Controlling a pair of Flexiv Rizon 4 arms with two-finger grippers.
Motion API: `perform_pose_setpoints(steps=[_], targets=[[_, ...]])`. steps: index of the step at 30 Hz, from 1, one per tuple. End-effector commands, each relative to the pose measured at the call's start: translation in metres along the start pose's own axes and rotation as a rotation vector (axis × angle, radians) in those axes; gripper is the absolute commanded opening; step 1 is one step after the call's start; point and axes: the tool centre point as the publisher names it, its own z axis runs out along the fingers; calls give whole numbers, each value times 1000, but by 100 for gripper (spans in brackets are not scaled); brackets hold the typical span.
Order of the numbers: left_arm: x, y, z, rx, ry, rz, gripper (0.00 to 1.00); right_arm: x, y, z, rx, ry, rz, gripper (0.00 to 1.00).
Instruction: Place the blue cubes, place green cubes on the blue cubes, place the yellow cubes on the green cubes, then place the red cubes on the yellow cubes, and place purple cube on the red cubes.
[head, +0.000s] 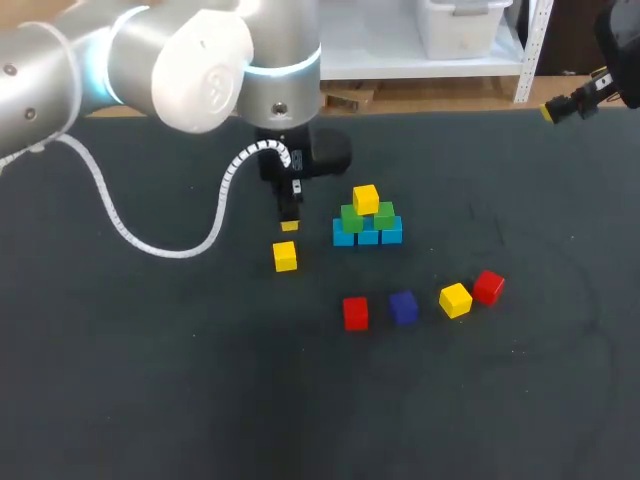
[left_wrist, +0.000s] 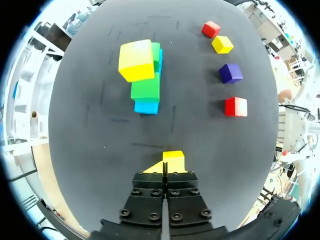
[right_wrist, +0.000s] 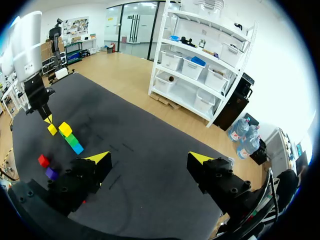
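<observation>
A pyramid stands mid-table: three blue cubes (head: 367, 236) in a row, two green cubes (head: 352, 218) on them, and a yellow cube (head: 366, 198) on top. In the left wrist view the same yellow cube (left_wrist: 136, 61) tops the green cubes (left_wrist: 146, 87). A loose yellow cube (head: 285, 256) lies left of the pyramid. My left gripper (head: 290, 222) hangs just above it, shut with nothing held; its closed tips (left_wrist: 164, 172) show the cube (left_wrist: 173, 159) just beyond. My right gripper (head: 553, 110) is far off at the back right, open (right_wrist: 150, 160) and empty.
In front of the pyramid lie a red cube (head: 355, 313), a purple cube (head: 403, 307), another yellow cube (head: 455, 299) and a second red cube (head: 489, 287). A white cable (head: 160, 245) loops from my left arm over the table's left part.
</observation>
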Motion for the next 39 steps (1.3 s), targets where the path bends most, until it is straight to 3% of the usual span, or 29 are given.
perform_pose_setpoints(steps=[1,7,12,18,26,39], targets=[[-1,-1,-6,16,15,10,100,2,2,0,11,-6,1,100],[6,-14,5,39,14,-27,100,2,2,0,11,-6,1,100],[5,-24,16,-14,-60,-37,100,2,2,0,11,-6,1,100],[10,-32,21,-19,-96,-59,100,2,2,0,11,-6,1,100],[14,-28,25,-40,-110,-34,100,2,2,0,11,-6,1,100],[16,-22,39,6,-90,-39,100,2,2,0,11,-6,1,100]])
